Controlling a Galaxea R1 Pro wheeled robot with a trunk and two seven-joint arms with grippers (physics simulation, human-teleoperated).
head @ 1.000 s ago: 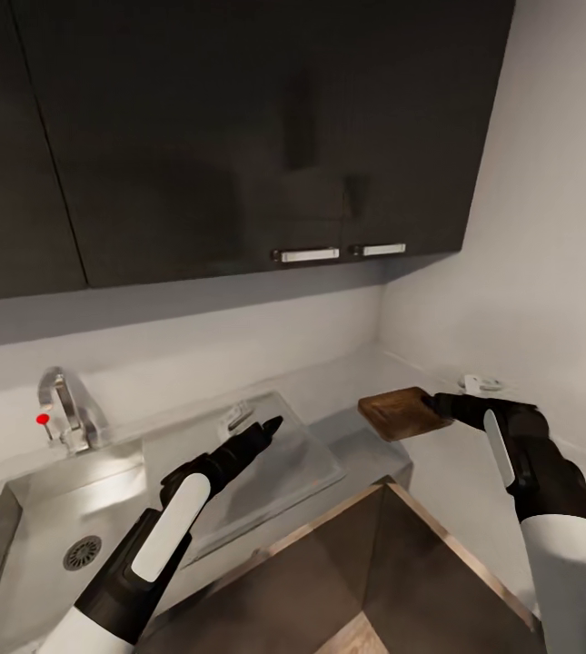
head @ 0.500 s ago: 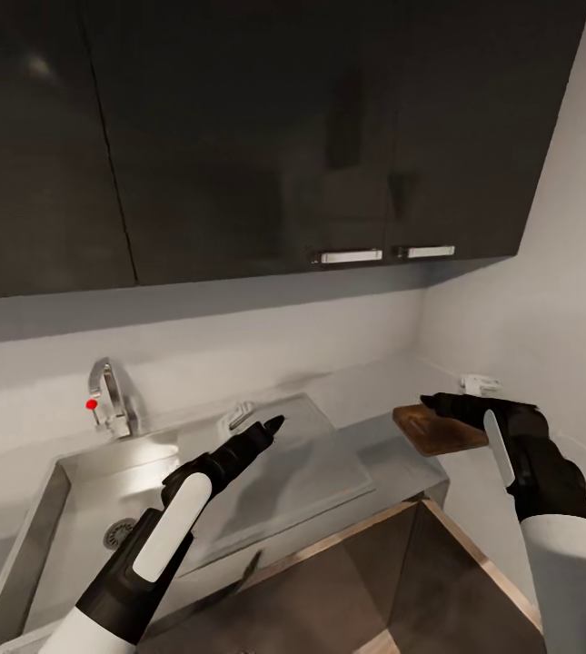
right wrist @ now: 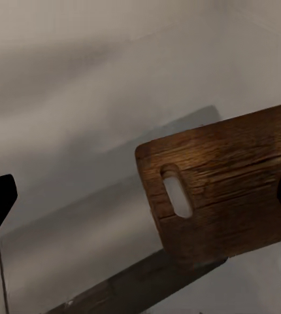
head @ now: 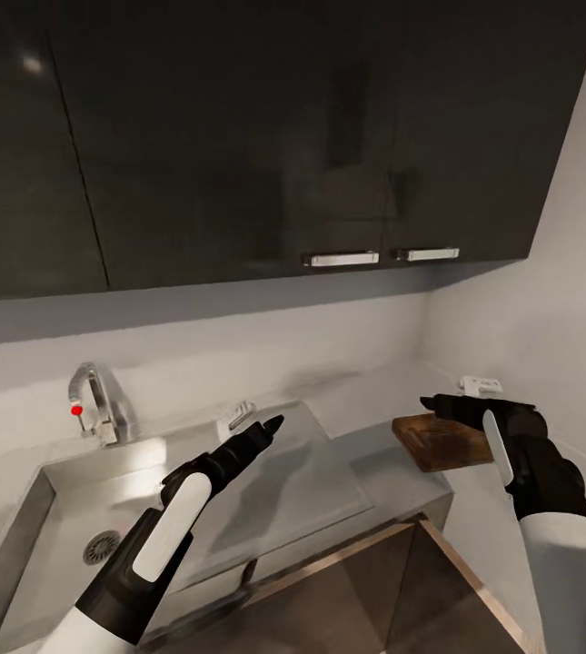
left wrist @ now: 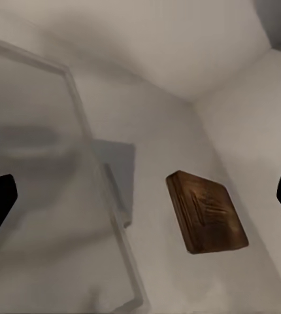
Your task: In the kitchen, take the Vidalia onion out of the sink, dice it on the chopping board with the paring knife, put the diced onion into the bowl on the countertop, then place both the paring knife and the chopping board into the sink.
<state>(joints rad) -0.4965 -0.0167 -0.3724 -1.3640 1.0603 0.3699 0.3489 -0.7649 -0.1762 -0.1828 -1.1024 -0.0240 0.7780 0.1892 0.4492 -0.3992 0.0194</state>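
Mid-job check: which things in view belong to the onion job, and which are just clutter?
Job:
chopping board
sink, with tap
countertop

Just there:
small white objects on the counter and behind the sink
wall cabinets

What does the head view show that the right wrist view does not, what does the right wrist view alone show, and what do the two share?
Head view alone: the sink with its round drain, the tap with its red knob, the dark wall cabinets, and both arms. Right wrist view alone: the oblong handle slot cut through the board. Both share the chopping board lying on the countertop.
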